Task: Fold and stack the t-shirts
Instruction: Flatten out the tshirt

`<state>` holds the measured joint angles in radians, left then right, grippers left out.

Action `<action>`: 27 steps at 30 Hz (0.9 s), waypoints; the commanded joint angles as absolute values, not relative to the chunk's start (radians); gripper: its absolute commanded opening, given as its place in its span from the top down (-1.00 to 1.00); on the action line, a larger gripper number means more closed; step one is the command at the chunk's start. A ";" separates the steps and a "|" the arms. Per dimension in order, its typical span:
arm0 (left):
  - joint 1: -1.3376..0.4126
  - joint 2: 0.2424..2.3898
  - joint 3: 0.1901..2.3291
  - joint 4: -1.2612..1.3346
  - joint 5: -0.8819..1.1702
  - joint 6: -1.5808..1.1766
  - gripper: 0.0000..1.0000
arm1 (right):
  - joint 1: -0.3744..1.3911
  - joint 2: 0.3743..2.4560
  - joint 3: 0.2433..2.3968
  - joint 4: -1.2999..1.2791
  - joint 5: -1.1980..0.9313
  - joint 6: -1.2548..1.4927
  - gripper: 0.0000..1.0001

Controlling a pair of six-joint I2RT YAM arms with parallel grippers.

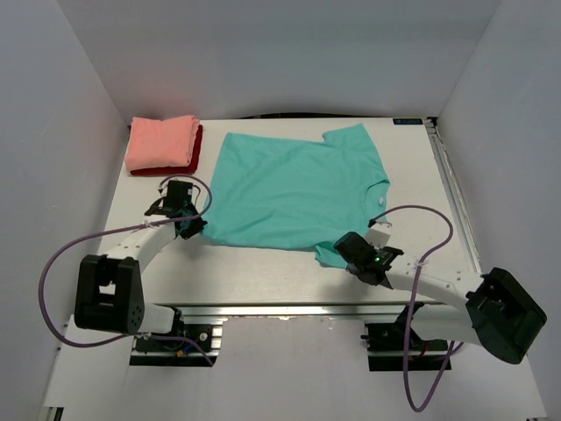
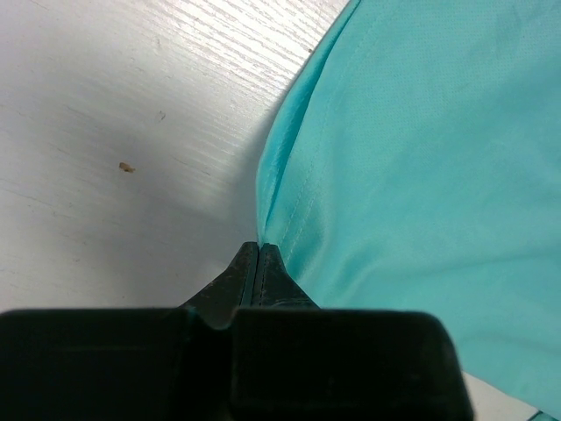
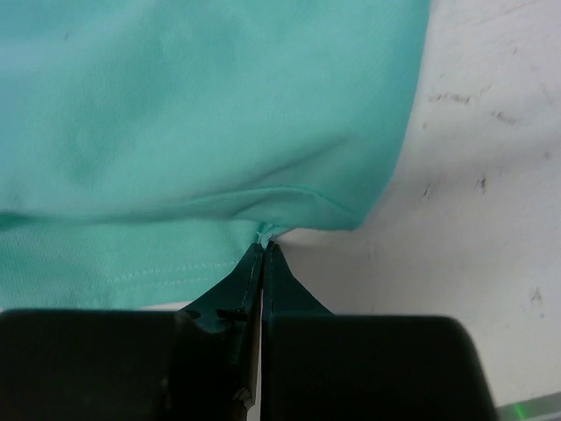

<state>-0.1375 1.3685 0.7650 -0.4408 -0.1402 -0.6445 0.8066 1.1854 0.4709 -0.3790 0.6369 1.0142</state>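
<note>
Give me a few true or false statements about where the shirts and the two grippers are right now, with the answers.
1. The teal t-shirt lies spread out on the table. True.
2. The salmon-pink shirt lies under the dark red shirt. False: the salmon-pink shirt lies folded on top of the dark red shirt.
3. The left gripper is shut on the teal t-shirt's edge. True.
4. The right gripper hangs open above bare table. False: it is shut on the teal t-shirt's near edge.
5. The two folded shirts sit at the table's far right corner. False: they sit at its far left corner.
</note>
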 commanded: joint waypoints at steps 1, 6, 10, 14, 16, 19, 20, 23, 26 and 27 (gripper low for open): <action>-0.138 1.325 0.756 -0.439 -0.132 -0.650 1.00 | 0.877 1.163 0.440 -0.543 0.564 1.132 0.99; -0.138 1.322 0.756 -0.440 -0.130 -0.652 1.00 | 0.929 1.131 0.434 -0.594 0.566 1.183 0.98; -0.138 1.321 0.759 -0.443 -0.133 -0.652 1.00 | 0.969 1.108 0.431 -0.634 0.575 1.227 0.73; -0.138 1.321 0.759 -0.443 -0.133 -0.652 1.00 | 0.971 1.101 0.431 -0.649 0.592 1.239 0.20; -0.138 1.319 0.761 -0.446 -0.133 -0.650 1.00 | 0.969 1.101 0.433 -0.658 0.598 1.244 -0.01; -0.138 1.319 0.767 -0.449 -0.135 -0.649 1.00 | 0.969 1.092 0.420 -0.644 0.600 1.247 -0.23; -0.138 1.321 0.769 -0.451 -0.135 -0.649 1.00 | 0.971 1.091 0.420 -0.643 0.598 1.252 -0.25; -0.138 1.322 0.772 -0.454 -0.138 -0.647 1.00 | 0.969 1.094 0.408 -0.614 0.584 1.241 -0.21; -0.138 1.321 0.775 -0.457 -0.138 -0.646 1.00 | 0.969 1.130 0.413 -0.611 0.580 1.241 -0.16; -0.138 1.321 0.775 -0.457 -0.138 -0.646 1.00 | 0.969 1.152 0.414 -0.606 0.577 1.241 -0.11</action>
